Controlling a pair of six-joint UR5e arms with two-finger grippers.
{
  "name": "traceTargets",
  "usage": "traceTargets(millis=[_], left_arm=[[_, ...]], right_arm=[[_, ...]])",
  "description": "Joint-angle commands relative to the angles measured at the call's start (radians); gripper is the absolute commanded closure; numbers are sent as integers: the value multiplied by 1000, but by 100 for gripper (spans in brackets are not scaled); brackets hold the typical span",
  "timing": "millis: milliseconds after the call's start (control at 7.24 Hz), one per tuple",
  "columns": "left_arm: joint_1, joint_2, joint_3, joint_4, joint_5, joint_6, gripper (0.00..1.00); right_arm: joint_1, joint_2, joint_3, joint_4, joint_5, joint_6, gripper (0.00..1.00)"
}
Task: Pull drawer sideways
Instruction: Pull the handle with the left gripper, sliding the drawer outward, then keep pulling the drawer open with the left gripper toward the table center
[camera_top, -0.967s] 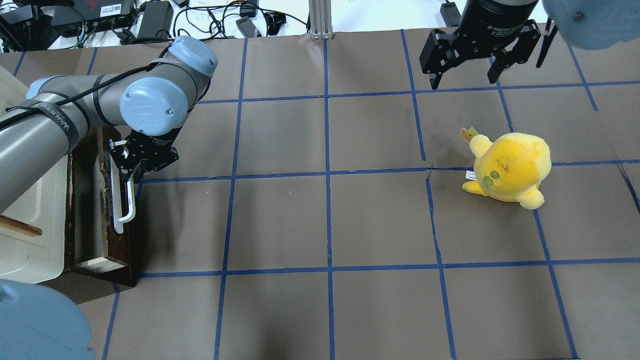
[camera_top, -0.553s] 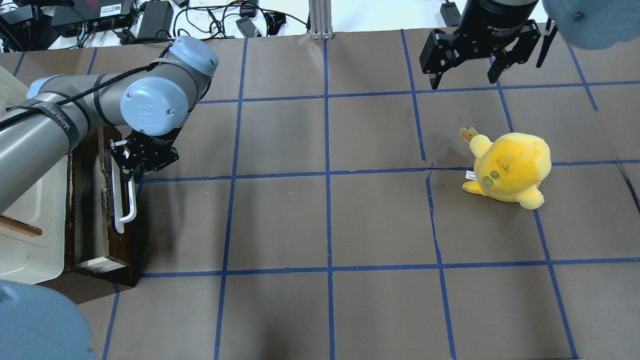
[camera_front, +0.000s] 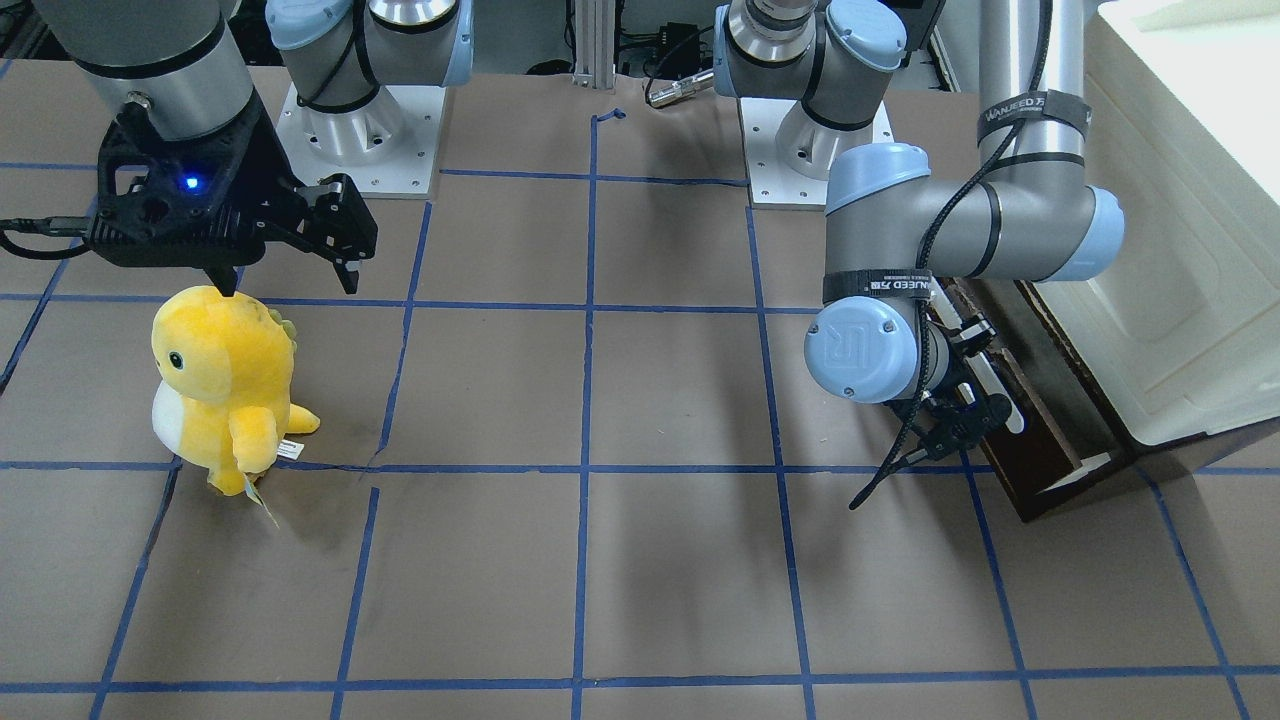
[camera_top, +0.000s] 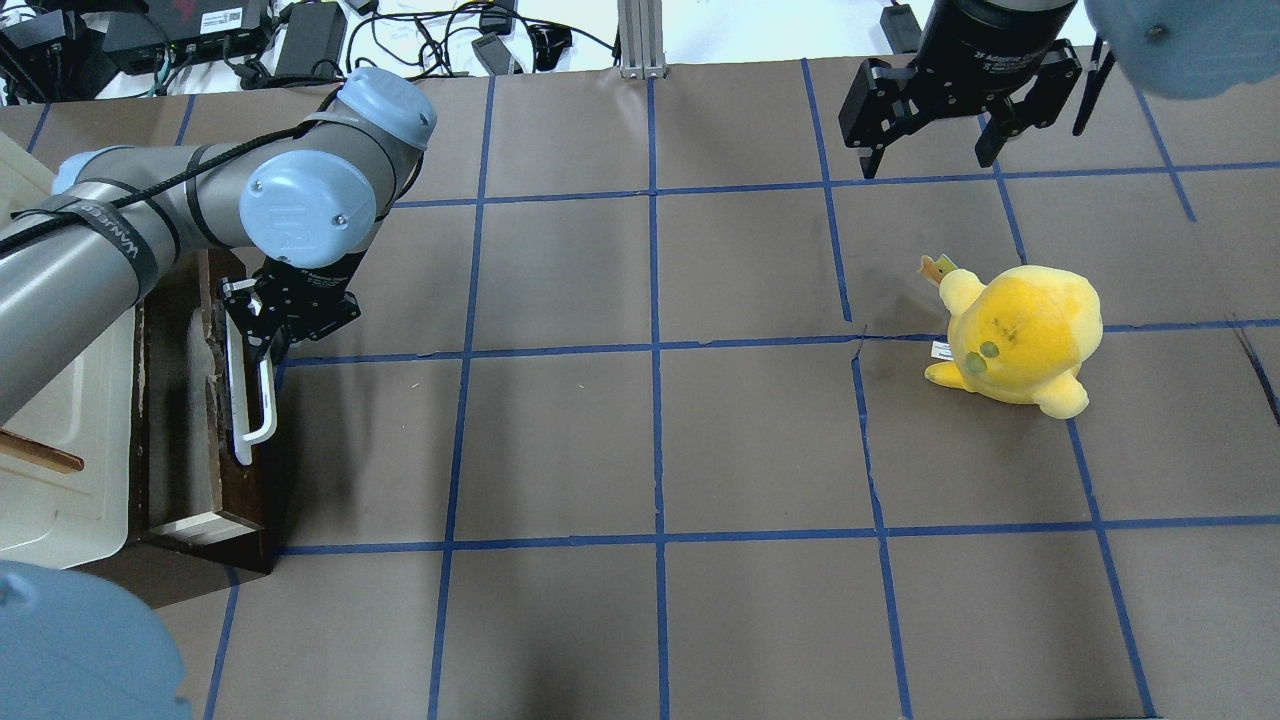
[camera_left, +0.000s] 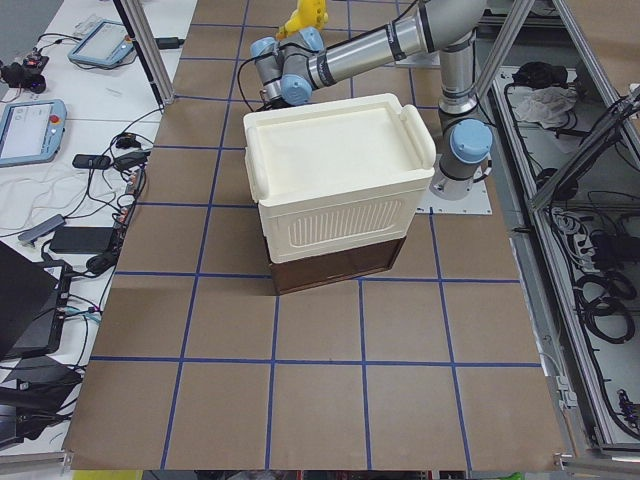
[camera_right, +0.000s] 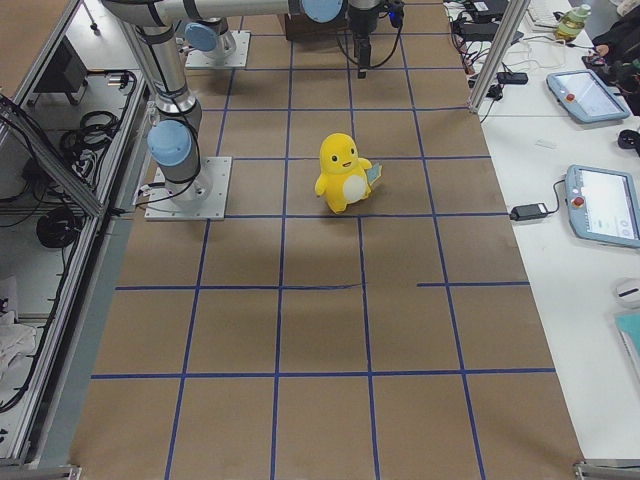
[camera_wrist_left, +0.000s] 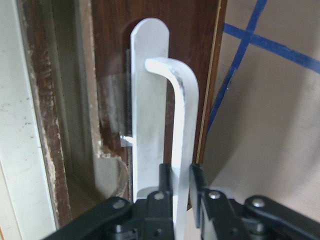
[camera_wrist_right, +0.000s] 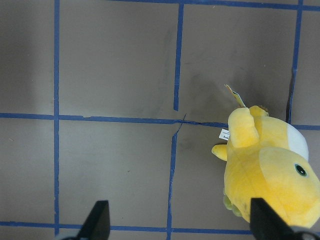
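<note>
**L gripper (camera_wrist_left: 181, 175) clamped on drawer (camera_top: 250, 500) handle (camera_wrist_left: 182, 115); pull pending**

The drawer sits at table's left edge under cream box (camera_top: 60, 440), dark front facing table centre, partly out: strip of interior shows betw. box and front. L gripper fingers are closed across the handle near one end, so a sideways pull should transfer direct. R gripper (camera_top: 927, 165) hangs well apart, jaws spread, holding nothing, beyond yellow plush (camera_top: 1020, 340). Judged not involved.

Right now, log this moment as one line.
left pincer: shut on handle | drawer: under cream box | right pincer: open, above table, empty | plush: upright, clear of both pincers
</note>
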Motion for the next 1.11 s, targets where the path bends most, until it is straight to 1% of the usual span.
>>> traceTargets(millis=[0, 829, 967], left_arm=[[-11, -1, 5, -1, -10, -5, 100], [-30, -14, 36, -27, -15, -34, 100], [-31, -15, 45, -32, -27, -35, 100]], right_arm=[[0, 0, 0, 0, -1, 0, 0], [0, 0, 0, 0, -1, 0, 0], [0, 0, 0, 0, -1, 0, 0]])
